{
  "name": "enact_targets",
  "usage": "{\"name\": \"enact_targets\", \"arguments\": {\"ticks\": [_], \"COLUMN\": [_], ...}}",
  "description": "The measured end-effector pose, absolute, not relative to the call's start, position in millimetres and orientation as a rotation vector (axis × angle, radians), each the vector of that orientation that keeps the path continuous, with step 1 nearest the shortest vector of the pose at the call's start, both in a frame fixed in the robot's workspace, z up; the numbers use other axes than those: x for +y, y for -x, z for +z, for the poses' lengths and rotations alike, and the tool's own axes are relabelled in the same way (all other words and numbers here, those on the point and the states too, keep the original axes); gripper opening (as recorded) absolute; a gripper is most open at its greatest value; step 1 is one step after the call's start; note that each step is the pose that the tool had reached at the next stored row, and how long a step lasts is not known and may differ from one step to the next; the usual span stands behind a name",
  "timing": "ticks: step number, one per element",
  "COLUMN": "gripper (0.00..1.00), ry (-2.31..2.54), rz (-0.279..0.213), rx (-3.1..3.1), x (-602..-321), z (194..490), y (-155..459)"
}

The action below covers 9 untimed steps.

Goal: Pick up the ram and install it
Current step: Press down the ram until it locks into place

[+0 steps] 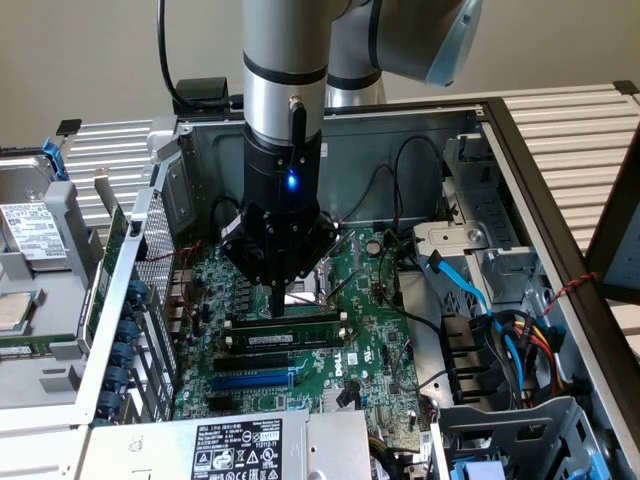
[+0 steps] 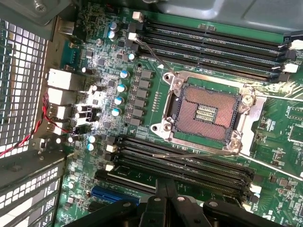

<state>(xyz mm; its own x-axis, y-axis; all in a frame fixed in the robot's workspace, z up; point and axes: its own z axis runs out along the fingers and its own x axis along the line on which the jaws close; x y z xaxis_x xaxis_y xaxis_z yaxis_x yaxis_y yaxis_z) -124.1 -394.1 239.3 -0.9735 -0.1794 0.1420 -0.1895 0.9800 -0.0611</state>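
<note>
Ram [image 1: 290, 331] seated in slot, stiff, fragile; grip yours by long edges. Claw [image 1: 279, 305] closed, pressing its top.

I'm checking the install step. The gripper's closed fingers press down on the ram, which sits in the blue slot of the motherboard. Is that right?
Not the blue slot. In the exterior view the ram sits in a black slot, and the blue slot lies empty nearer the camera. The rest holds: the gripper is shut, its fingertips down at the ram's top edge.

Green motherboard [image 2: 279, 142], black end effector [image 1: 279, 308], blue slot [image 1: 255, 381], green ram [image 1: 290, 338]
</note>
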Motion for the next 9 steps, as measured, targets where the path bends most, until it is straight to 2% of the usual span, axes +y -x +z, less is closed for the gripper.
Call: {"name": "enact_targets", "arguments": {"ticks": [9], "gripper": [0.10], "ry": [-0.209], "rz": [0.108], "rx": [-2.992], "x": [-397.9], "z": [239.2], "y": [124.0]}}
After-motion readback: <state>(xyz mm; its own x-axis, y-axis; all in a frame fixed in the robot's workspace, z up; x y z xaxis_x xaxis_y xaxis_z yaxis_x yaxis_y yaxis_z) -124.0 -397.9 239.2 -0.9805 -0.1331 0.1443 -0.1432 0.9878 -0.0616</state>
